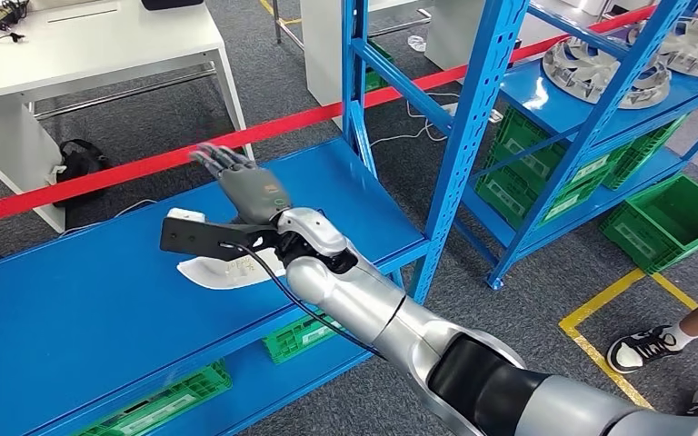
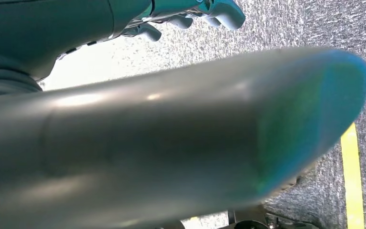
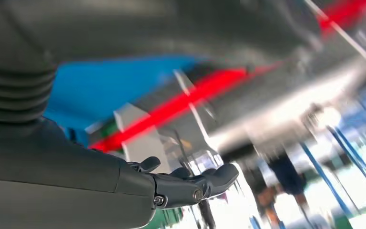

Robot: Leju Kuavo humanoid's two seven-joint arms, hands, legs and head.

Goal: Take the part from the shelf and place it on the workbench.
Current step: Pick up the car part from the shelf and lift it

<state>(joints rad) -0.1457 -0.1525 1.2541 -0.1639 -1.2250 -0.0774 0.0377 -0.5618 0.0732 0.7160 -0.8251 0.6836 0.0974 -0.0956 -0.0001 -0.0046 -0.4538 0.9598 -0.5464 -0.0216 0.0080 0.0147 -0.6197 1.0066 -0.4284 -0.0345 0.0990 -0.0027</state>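
Fingers (image 1: pixel 221 162) of the right hand (image 1: pixel 247 189) are spread and hold nothing, above the blue shelf (image 1: pixel 73 300). The white part (image 1: pixel 223 271) lies beneath the wrist, still to be picked up. The blue upright (image 1: pixel 459 154) stands close right. The left hand (image 2: pixel 205 12) grips nothing I can see; its state is unclear.

We see the part (image 1: pixel 223 271) lying on the shelf (image 1: pixel 82 300), under our right hand (image 1: pixel 245 186), with another shelf (image 1: pixel 545 100) to the right and crates (image 1: pixel 668 218) on the floor beside it.
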